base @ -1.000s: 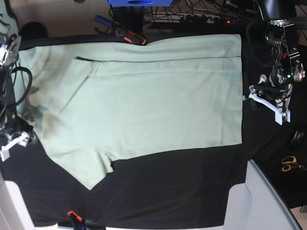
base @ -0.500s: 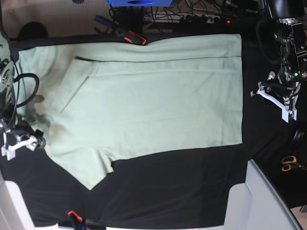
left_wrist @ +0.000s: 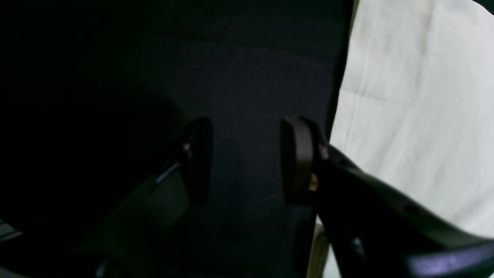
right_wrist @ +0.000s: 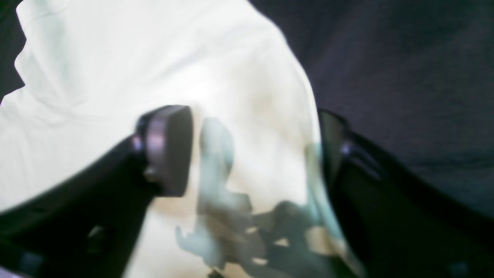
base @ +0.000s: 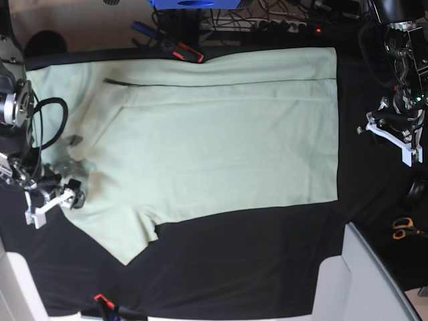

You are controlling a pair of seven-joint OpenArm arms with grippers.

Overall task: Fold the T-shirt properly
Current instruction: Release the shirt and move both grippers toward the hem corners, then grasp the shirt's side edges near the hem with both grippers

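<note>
Black table cloth (base: 254, 267). Right gripper (base: 55, 200) at left edge, jaws wide over shirt's edge, gripping nothing. T-shirt (base: 214, 140) flat across centre; no readable label. Left gripper (base: 394, 137) at right edge, jaws part-open, empty.

T-shirt (base: 214, 140): pale mint-green, short-sleeved, plain. Lies flat, spread out on the black worktop (base: 254, 267), long axis across the base view. Straight hem edge at the right, sleeve and shoulder end at the left. Upper long edge folded over onto the body, crease running parallel to that edge. One sleeve sticks out at lower left. Faint wrinkles near the left end.
</note>
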